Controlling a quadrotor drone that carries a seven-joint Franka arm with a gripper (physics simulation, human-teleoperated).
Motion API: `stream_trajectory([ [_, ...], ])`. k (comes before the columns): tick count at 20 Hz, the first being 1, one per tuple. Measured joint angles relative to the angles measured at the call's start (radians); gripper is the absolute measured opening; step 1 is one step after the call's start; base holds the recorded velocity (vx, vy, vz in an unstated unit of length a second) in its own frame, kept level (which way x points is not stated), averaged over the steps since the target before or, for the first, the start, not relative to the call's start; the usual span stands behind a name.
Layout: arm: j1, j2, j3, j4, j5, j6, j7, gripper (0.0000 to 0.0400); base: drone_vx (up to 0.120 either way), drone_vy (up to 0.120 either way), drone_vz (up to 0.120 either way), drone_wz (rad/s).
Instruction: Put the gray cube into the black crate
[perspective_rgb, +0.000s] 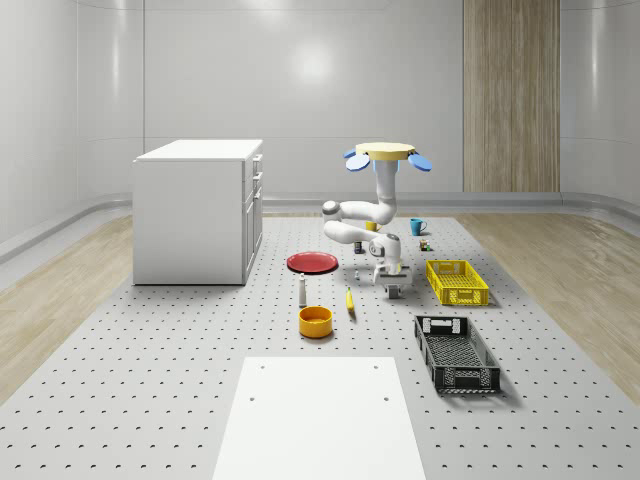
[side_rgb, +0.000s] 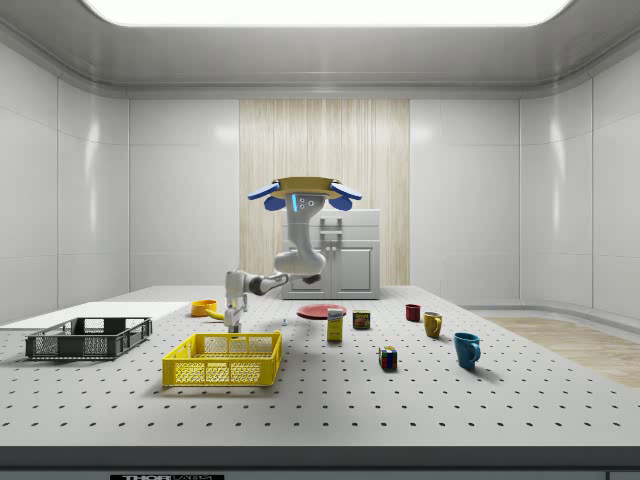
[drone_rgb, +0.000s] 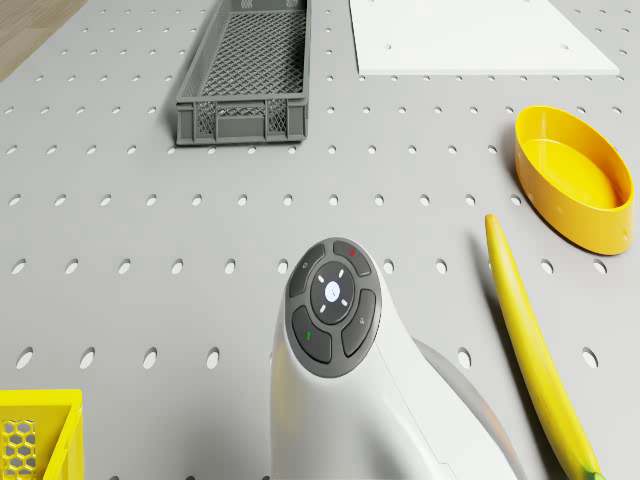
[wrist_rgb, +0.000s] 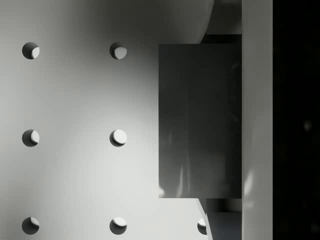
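pale panelled walls (perspective_rgb: 300, 90), wood-slat strip (perspective_rgb: 510, 95), white cabinet (perspective_rgb: 195, 215), perforated grey floor (perspective_rgb: 150, 380), ceiling light (side_rgb: 320, 10)

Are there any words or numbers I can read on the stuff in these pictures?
"THORLABS", maybe: a label on the table's front edge in the side view, too small to be sure.
The can and the small box have printed labels, too small to read.
The arm's button pad shows only symbols, no words.

On the pegboard table (perspective_rgb: 150, 380), taking the yellow crate (perspective_rgb: 457, 282) as landmark in the whole-scene view: the black crate (perspective_rgb: 456, 353) lies in front of it, the mug (perspective_rgb: 417, 226) behind it. To its left sit the gripper (perspective_rgb: 393, 290), apparently down at the table beside it, then the banana (perspective_rgb: 350, 300), bowl (perspective_rgb: 315, 321) and plate (perspective_rgb: 313, 262). The drone (perspective_rgb: 389, 155) hovers above, behind and left of the crate, and the cabinet (perspective_rgb: 198, 210) stands far left.
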Motion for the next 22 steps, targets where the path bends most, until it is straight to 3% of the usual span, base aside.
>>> stream_trajectory([
  [9, 0.01, 0.002, 0.053, -0.017, 0.048, -0.025, -0.001, 0.0254, 0.004, 0.0, 0.022, 0.0],
  [22, 0.02, -0.005, 0.134, -0.039, 0.127, -0.051, 0.002, 0.025, 0.12, 0.117, 0.12, 0.0],
])
